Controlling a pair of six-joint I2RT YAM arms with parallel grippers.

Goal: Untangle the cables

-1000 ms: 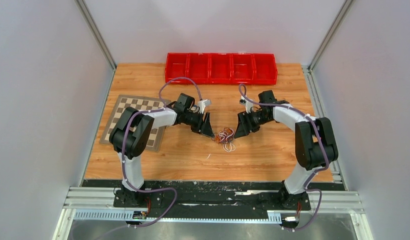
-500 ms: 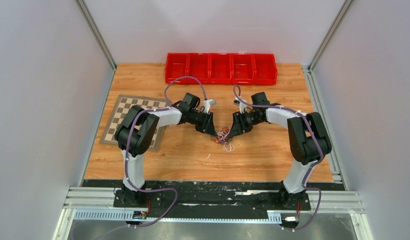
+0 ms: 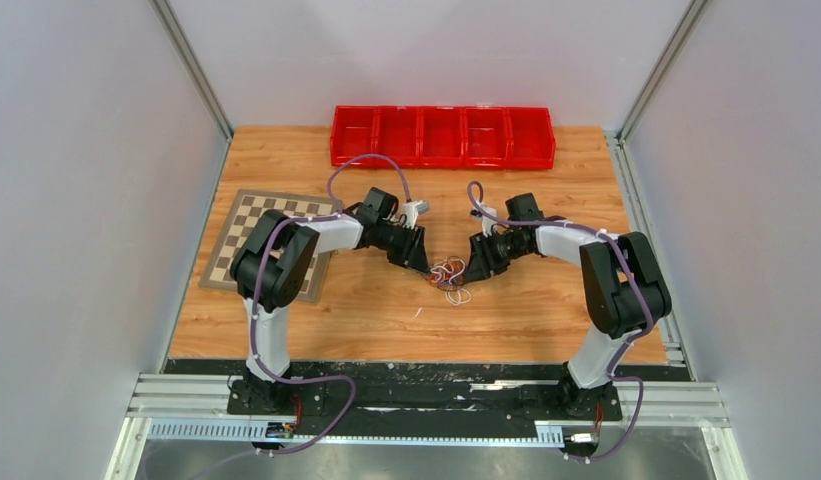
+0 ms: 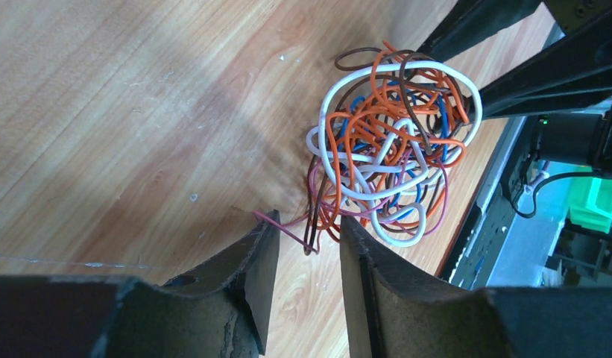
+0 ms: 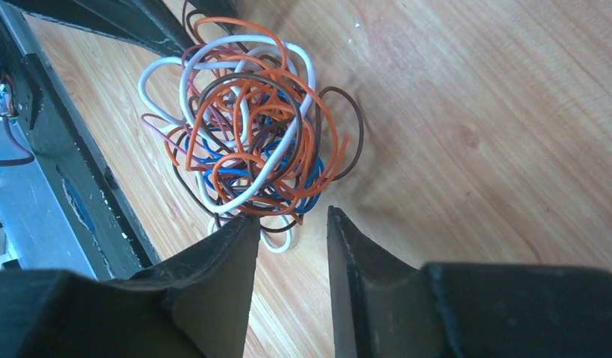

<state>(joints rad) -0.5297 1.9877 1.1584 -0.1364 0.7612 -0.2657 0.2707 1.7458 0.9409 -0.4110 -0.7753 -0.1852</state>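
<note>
Flanking the tangled white, orange, blue wire ball [image 3: 449, 272], left end effector [image 4: 308, 224] and right end effector [image 5: 291, 218] gape narrowly; red plastic bins [image 3: 443, 136] upper centre; chequered board [image 3: 254, 216] left.

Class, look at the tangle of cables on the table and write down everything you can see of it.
The cables form one loose ball of thin, plastic-looking wires, orange, white, blue, brown and pinkish, looped through each other. It lies on the wooden table. Pink and brown loops reach into the gap of the left end effector; the right end effector stands at the opposite edge, jaws apart.
</note>
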